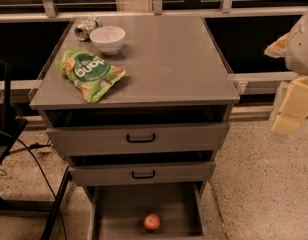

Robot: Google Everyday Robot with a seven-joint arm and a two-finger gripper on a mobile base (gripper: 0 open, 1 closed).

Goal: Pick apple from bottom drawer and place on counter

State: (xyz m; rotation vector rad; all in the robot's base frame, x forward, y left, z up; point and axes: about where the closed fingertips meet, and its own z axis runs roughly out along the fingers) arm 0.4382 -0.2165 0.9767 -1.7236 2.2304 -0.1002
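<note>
The grey metal three-drawer cabinet [139, 134] is viewed from the front and above. The lowest grey tray drawer [119, 204] is found pulled out at 6 o'clock in the view. The small round red apple with a yellowish patch [152, 222] is seen resting on its floor, near the front and slightly right of centre, apart from the walls. The two drawers with black handles, upper [94, 140] and middle [104, 175], are each noted as slightly out.

On the flat grey counter top [179, 64], a white round bowl [108, 39] is recorded at 11 o'clock, with a tipped drinks can [87, 28] just behind it (touching or not cannot be told). A green snack bag [90, 73] is laid at 9 o'clock.

The cream-coloured gripper [289, 115] is located at 3 o'clock in the view, off the cabinet's right side, well apart from the apple. It is fully opened.
</note>
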